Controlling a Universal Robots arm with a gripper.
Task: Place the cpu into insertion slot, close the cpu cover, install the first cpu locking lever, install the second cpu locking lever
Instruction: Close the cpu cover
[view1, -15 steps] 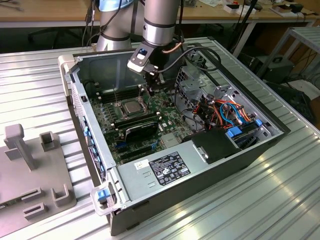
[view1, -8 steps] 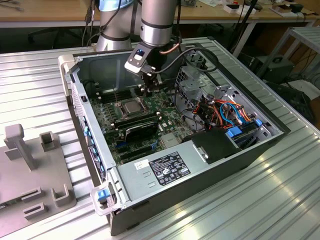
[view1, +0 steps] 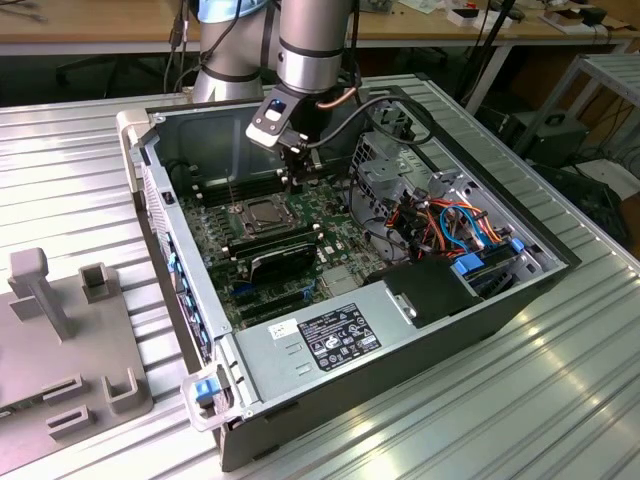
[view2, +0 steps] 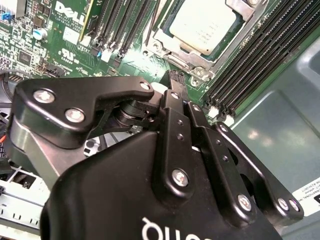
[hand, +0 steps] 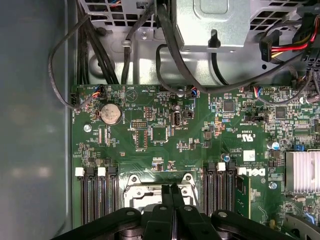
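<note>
Cpu (view2: 202, 24), a small flat square chip with a silver-grey metal top, lies inside the insertion slot (view2: 197, 72), a square socket with a silver metal rim. The cpu cover (view2: 166, 30), a thin silver metal plate with a big square window, lies flat over the chip. The chip's top shows through the window. The black robot gripper (view2: 172, 81) hangs over the green circuit board (hand: 165, 125), just beside one corner of the slot. Its jaws are squeezed tight together and hold nothing. I cannot tell if the tips touch the board. Long black memory slots (view2: 250, 65) run on both sides of the socket. In the exterior view the board sits inside an open dark metal computer case (view1: 420, 370) on a ribbed silver table (view1: 520, 420).
</note>
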